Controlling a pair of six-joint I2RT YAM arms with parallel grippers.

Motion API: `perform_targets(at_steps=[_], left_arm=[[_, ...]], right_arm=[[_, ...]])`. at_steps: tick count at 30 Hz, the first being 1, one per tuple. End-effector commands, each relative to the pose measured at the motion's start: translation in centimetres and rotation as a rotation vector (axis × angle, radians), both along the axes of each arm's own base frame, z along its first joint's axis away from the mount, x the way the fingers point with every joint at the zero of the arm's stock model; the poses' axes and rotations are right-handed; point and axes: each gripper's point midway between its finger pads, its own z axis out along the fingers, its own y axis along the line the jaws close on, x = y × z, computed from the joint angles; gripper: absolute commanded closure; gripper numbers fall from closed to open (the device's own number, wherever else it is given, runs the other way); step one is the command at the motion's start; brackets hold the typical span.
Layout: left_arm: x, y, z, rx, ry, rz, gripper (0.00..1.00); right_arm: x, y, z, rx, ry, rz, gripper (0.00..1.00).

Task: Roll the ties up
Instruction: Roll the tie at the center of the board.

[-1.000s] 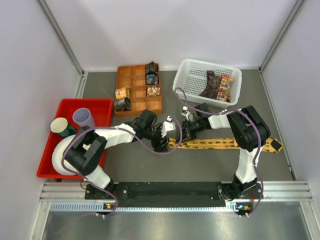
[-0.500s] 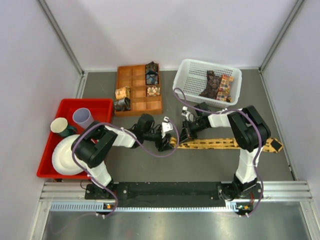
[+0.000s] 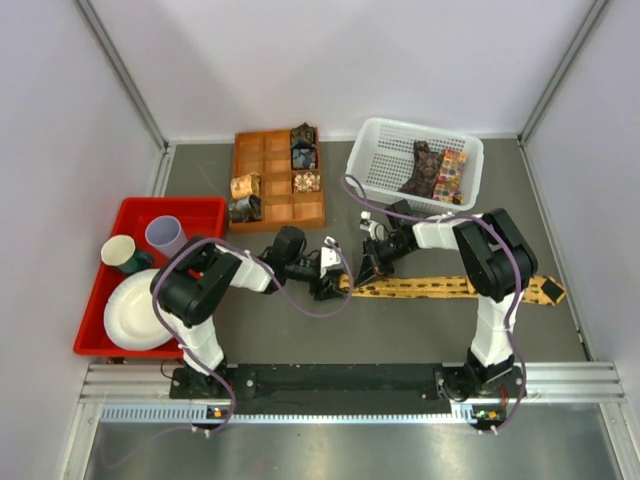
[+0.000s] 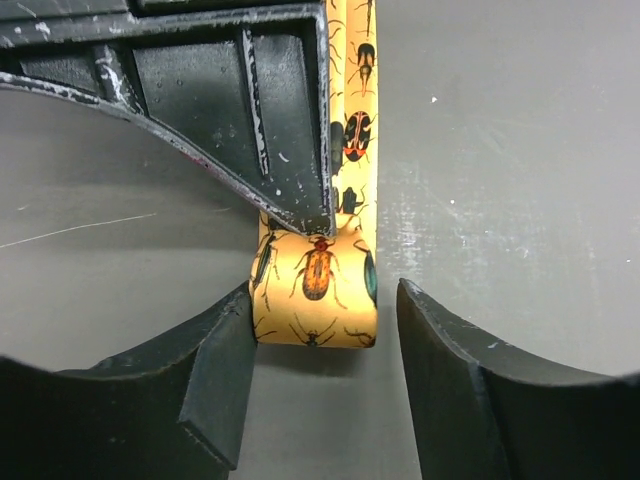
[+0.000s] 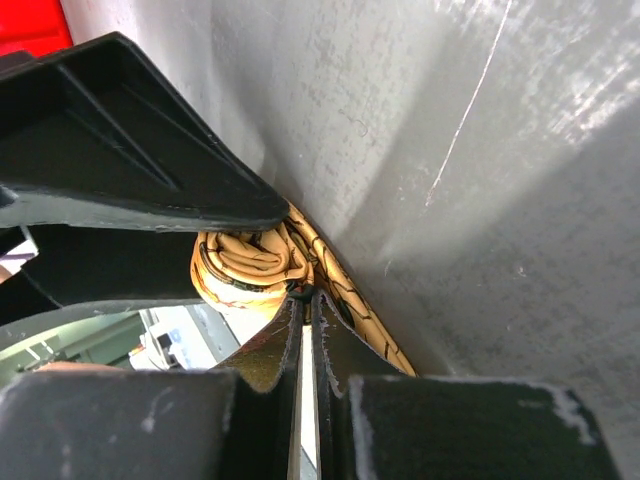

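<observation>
Beginning of a roll on the golden-yellow tie [image 3: 440, 287]. It lies flat and lengthwise on the grey surface [image 3: 400, 335] in front of the arms, its left end curled into a small, loose coil [image 4: 318, 300] and its other end out past the right arm. The left gripper [image 4: 322, 335] stands with jaws apart astride the coil. One finger [image 4: 220, 380] touches the coil's edge, and the other is just beside it with a sliver of surface between. The right gripper [image 5: 305, 305] has its tips together, bearing on the fabric where coil meets flat strip; whether any cloth is nipped between them cannot be told. The step in hand appears to be seizing the coil so it can be turned along the strip. For a neat result the left jaws should meet the coil squarely across its width and catch every layer, with the right tips keeping the strip in line. An uneven grip would likely let the coil cone or slide sideways. The unrolled length runs rightward over bare surface, giving a straight path. The compartment tray [image 3: 262, 150] with finished rolls [image 3: 303, 148], the white mesh basket [image 3: 385, 150] with more ties [image 3: 432, 172], and the red bin [image 3: 200, 208] all sit apart from this line. The two grippers are nearly touching, so either one has little room to turn.
</observation>
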Motion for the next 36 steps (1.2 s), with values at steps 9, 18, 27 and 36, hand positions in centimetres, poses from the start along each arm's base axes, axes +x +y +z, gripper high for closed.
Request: perform_targets(at_steps=[9, 18, 27, 36], left_arm=[[-0.8, -2.1, 0.8, -0.114, 0.055, -0.034, 0.44], [-1.3, -1.7, 0.1, -0.081, 0.085, -0.031, 0.67], [-0.3, -0.3, -2.2, 0.262, 0.068, 0.012, 0.84], [-1.4, -0.7, -3.3, 0.502, 0.071, -0.020, 0.90]], right_arm=[[0.7, -1.8, -3.6, -0.150, -0.048, -0.005, 1.00], [0.7, -1.7, -3.6, -0.143, -0.040, -0.006, 1.00], [0.9, -1.2, -3.2, -0.124, -0.020, -0.001, 1.00], [0.7, -0.9, -1.6, -0.104, 0.008, 0.006, 0.89]])
